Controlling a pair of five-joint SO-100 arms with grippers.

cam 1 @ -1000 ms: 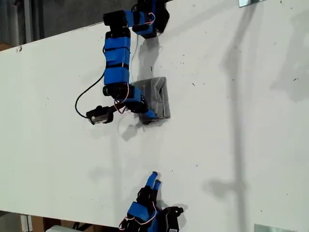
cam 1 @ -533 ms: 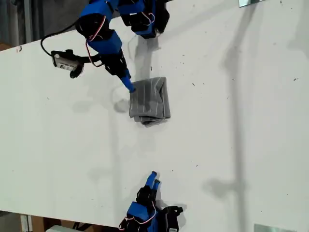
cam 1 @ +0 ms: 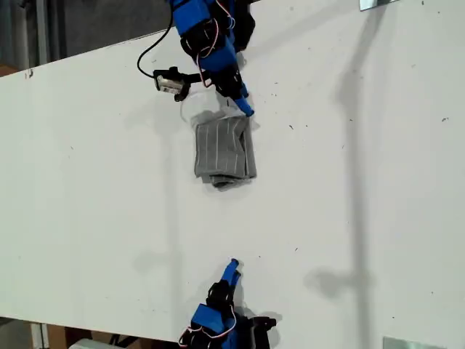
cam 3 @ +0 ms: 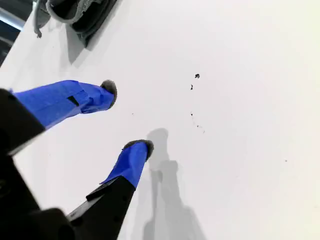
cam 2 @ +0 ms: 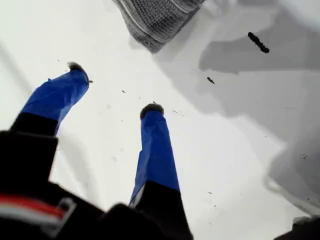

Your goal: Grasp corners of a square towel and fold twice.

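— What has moved?

— My first gripper (cam 1: 245, 110) swung from the 10 o'clock side of the towel (cam 1: 224, 149) to its 1 o'clock side in the exterior view. Its fingers are spread and hold nothing.

— Where is the towel?

— Folded on the white table (cam 1: 363, 182), slightly toward 12 o'clock from the middle. The first wrist view shows only its tip.

— And the other one?

— My second gripper (cam 1: 232, 265), at 6 o'clock, is spread too. The frame edge cuts off its arm.

A white table (cam 1: 349, 189) (its surface flecked with small dark specks) carries the folded grey striped towel (cam 1: 224, 150), which lies flat toward the exterior view's upper middle.
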